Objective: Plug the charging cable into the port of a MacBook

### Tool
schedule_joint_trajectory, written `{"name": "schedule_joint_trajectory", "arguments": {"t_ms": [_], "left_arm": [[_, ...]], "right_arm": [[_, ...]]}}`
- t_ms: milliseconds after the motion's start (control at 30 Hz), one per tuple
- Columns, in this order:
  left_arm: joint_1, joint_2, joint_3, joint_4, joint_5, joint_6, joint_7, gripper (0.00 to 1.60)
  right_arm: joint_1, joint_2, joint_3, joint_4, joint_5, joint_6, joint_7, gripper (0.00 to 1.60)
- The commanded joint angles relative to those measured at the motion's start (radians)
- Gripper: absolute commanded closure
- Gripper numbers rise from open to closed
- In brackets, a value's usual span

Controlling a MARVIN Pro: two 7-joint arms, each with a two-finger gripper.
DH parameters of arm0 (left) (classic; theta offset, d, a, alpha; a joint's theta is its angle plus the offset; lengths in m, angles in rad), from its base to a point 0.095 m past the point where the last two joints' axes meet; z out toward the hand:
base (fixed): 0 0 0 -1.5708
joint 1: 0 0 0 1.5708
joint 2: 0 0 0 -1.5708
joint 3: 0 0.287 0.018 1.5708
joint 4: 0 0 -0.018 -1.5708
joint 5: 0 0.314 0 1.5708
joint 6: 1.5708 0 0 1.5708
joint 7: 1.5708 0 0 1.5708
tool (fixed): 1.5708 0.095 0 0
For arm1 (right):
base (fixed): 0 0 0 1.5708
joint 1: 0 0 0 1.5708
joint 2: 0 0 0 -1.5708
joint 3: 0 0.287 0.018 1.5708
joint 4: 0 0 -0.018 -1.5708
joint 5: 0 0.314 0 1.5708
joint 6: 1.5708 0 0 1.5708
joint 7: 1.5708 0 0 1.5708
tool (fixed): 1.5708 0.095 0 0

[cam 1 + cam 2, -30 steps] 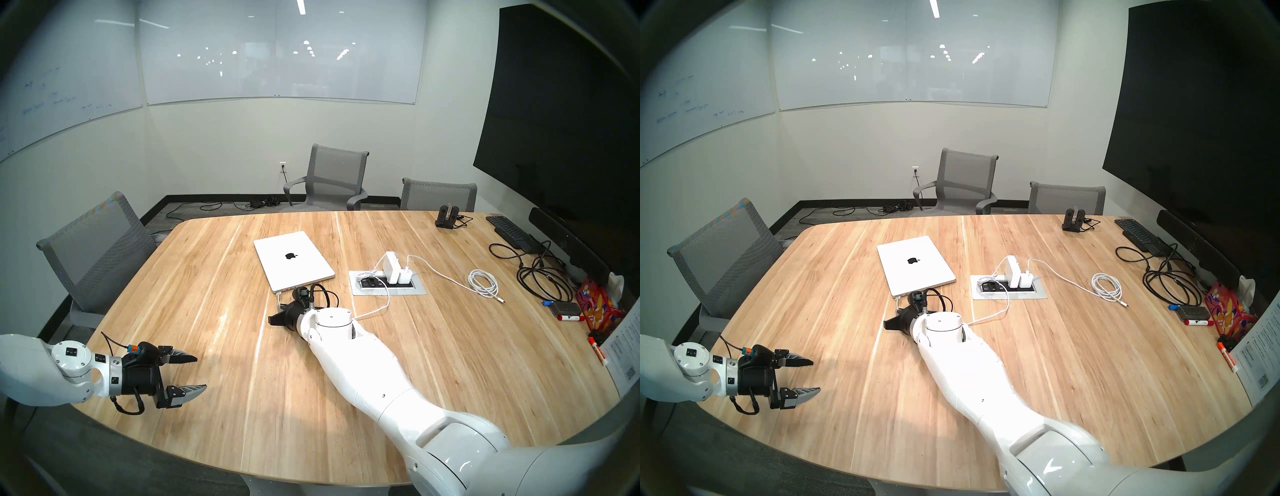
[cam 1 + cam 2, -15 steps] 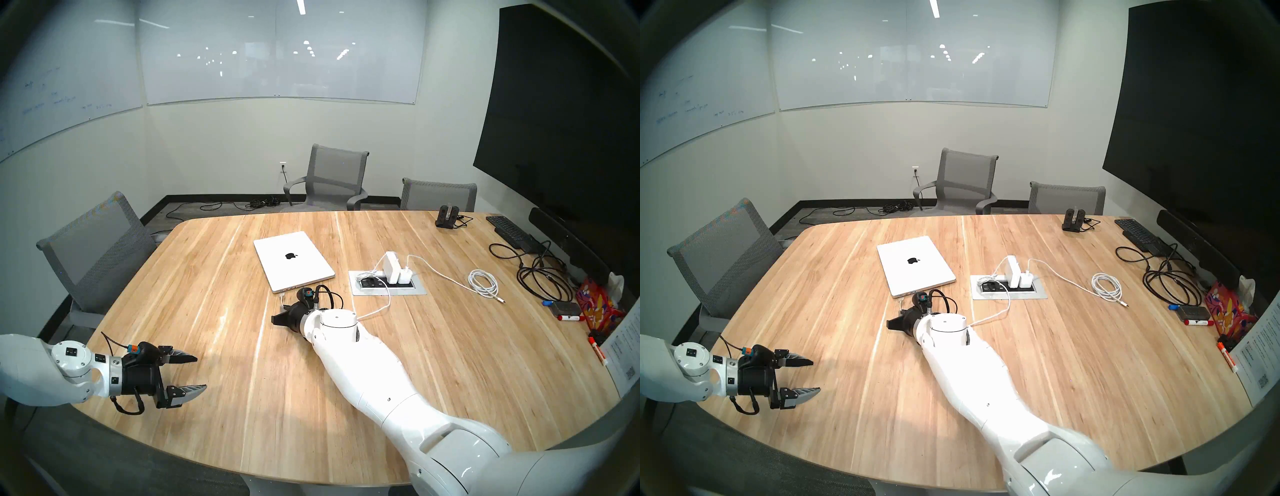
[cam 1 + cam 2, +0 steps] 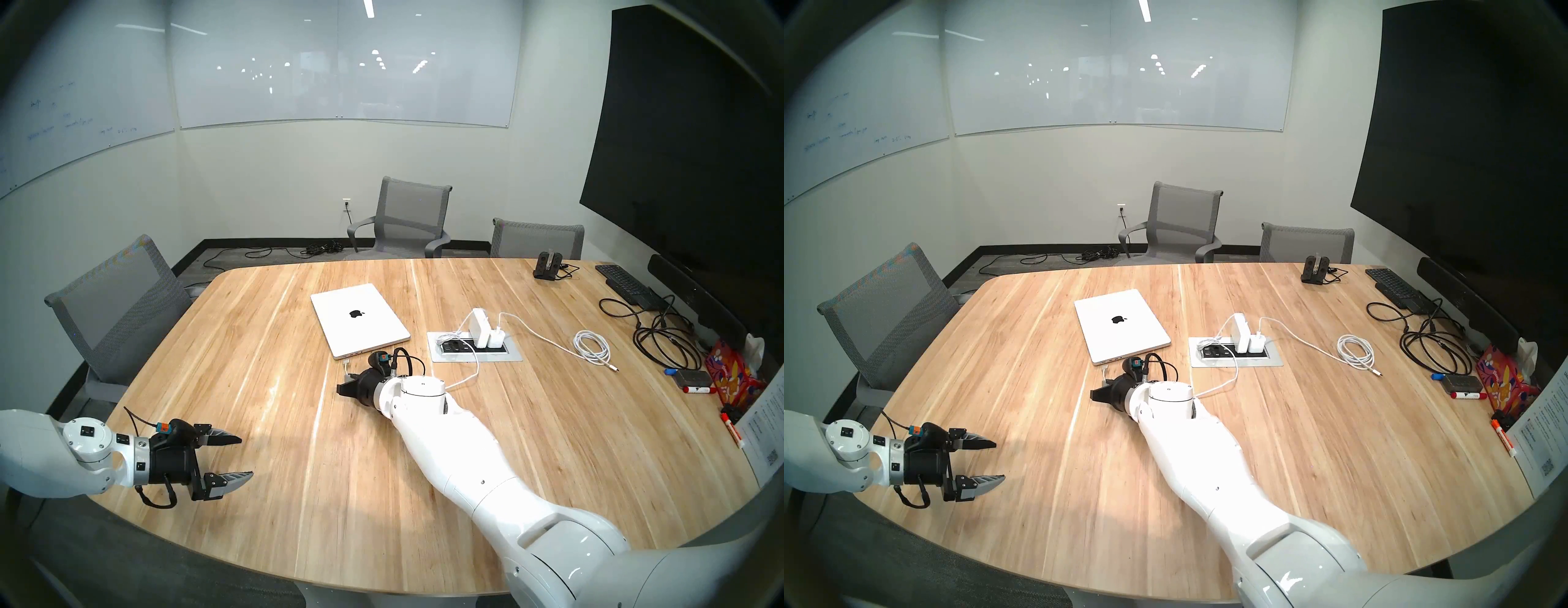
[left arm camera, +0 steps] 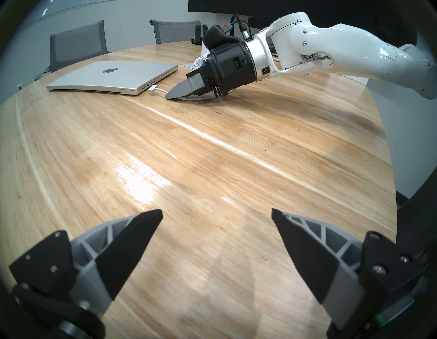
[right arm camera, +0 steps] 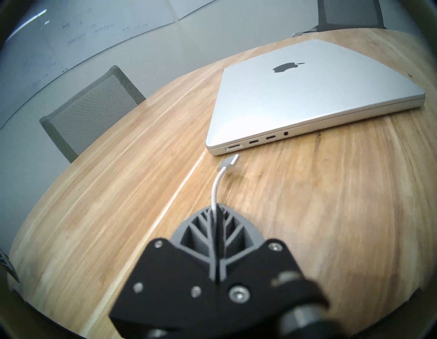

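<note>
The silver MacBook [image 3: 360, 318] lies shut on the wooden table and also shows in the right wrist view [image 5: 307, 94]. The port [image 5: 233, 148] is the endmost slot on its near side edge. My right gripper [image 5: 216, 210] is shut on the white charging cable [image 5: 216, 187] a short way behind its connector [image 5: 229, 162]. The connector is tilted and sits a small gap short of the port, not touching it. In the head view this gripper [image 3: 344, 382] is low over the table. My left gripper [image 3: 246, 456] is open and empty near the table's front left edge.
A power outlet box [image 3: 475, 358] with white chargers [image 3: 481, 327] is set in the table right of the laptop. A coiled white cord [image 3: 592, 346], black cords [image 3: 662, 339], a keyboard [image 3: 623, 282] and markers lie far right. Grey chairs [image 3: 119, 305] stand around the table.
My right gripper has moved right and slightly back with the cable, and the connector has drawn a little away from the laptop's edge. The left arm has not moved.
</note>
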Motion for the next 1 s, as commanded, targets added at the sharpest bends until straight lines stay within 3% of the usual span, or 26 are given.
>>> {"name": "schedule_joint_trajectory", "arguments": {"t_ms": [0, 467, 700, 967], "left_arm": [[-0.006, -0.001, -0.006, 0.0, 0.0, -0.001, 0.001, 0.0], [-0.006, -0.001, -0.006, 0.0, 0.0, -0.001, 0.001, 0.0], [-0.006, -0.001, -0.006, 0.0, 0.0, -0.001, 0.001, 0.0], [-0.006, -0.001, -0.006, 0.0, 0.0, -0.001, 0.001, 0.0]], "right_arm": [[0.025, 0.011, -0.001, 0.045, 0.009, 0.019, 0.039, 1.6], [0.063, 0.014, 0.029, 0.114, 0.044, 0.011, 0.104, 1.6], [0.092, 0.023, 0.022, 0.159, 0.062, 0.023, 0.208, 1.6], [0.085, 0.023, 0.019, 0.142, 0.056, 0.031, 0.207, 1.6]]}}
